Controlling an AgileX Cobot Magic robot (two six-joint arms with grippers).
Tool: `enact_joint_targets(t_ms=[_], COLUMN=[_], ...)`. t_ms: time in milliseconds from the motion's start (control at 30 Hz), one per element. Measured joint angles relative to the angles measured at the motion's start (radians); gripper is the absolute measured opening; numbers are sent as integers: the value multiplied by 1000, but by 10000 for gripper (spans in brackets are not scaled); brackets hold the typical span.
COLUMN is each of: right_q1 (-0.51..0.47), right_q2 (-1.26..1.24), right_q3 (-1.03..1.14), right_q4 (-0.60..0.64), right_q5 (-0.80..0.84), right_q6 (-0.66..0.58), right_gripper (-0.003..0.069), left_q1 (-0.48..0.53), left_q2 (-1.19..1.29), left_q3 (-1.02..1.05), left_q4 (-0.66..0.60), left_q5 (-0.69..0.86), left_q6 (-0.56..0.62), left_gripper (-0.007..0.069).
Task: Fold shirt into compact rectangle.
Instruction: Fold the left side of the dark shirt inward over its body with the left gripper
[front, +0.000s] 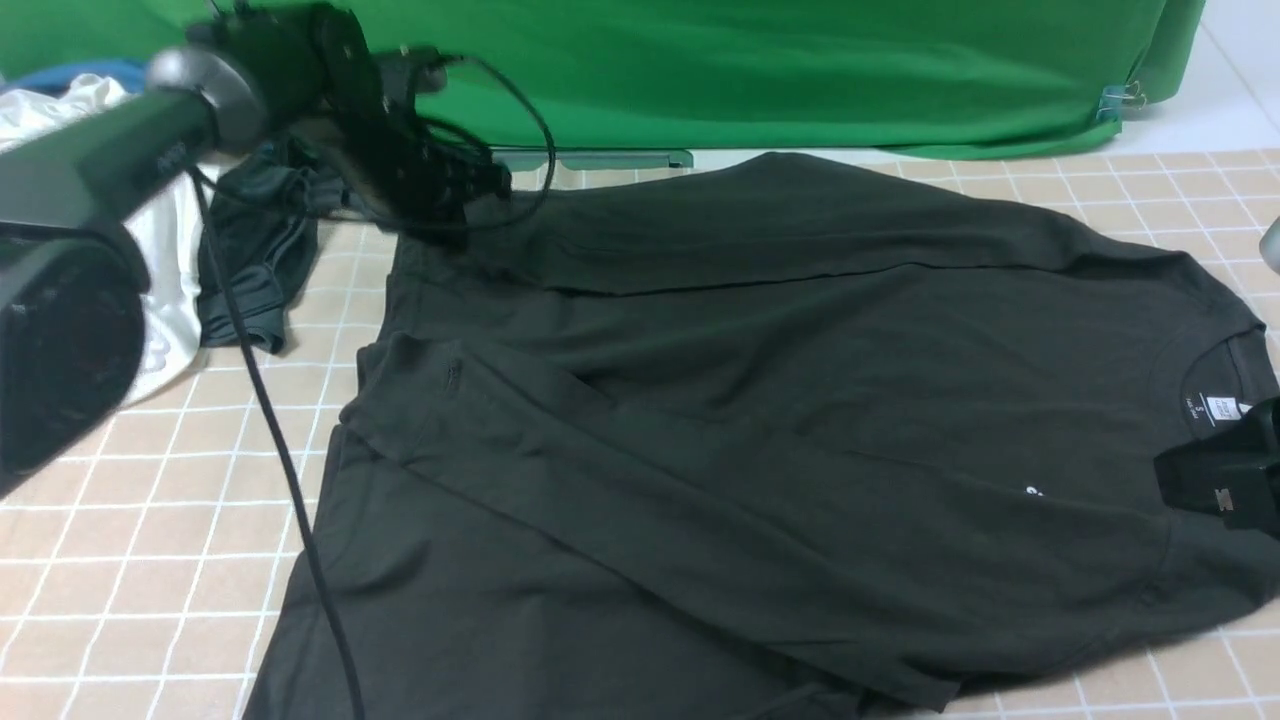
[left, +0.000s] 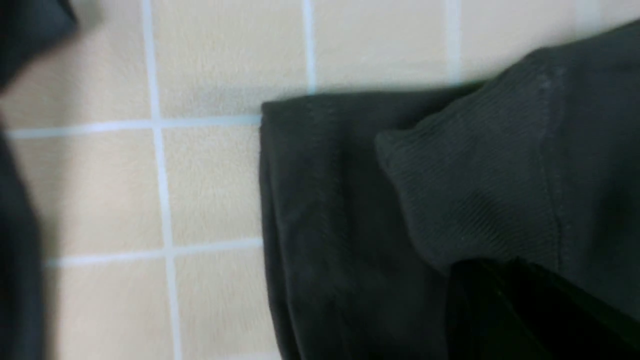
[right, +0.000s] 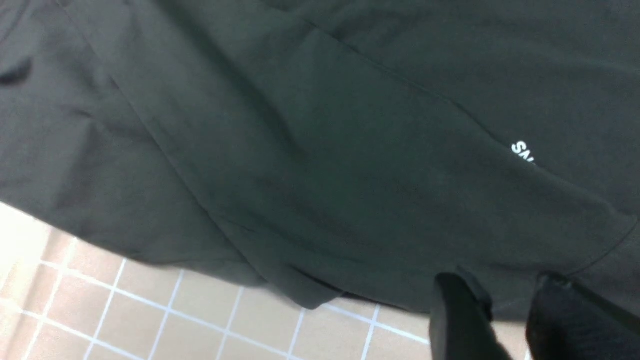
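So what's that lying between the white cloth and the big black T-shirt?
A smaller, crumpled dark grey garment lies there, next to the white garment, with a strip of bare tiles before the black T-shirt. The front view shows it.

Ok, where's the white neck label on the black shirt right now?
In the front view the neck label sits at the far right, inside the collar of the shirt, right of the white chest print.

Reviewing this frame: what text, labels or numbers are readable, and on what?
"SN": white chest print on the large black cotton T-shirt; the rest is covered by folded fabric.
White neck label inside the collar: print too small to read.
No other text is legible.
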Motion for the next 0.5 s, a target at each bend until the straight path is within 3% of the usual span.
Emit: enact_joint_targets(t_ms=[167, 367, 500], right_q1=[0, 0, 0], right_q2=[0, 0, 0], right_q3=[0, 0, 0], right_q4=[0, -1, -3], right_q5=[-1, -18, -26], right_q6=[0, 0, 0], right_gripper=[246, 246, 246], left_q1=[0, -2, -15], left_q2=[-104, -219, -261], left_q3=[0, 5, 76], left_q4=[-14, -16, -8], left_q5=[91, 306, 327], left_q6=[6, -9, -50], left_gripper=[36, 36, 36])
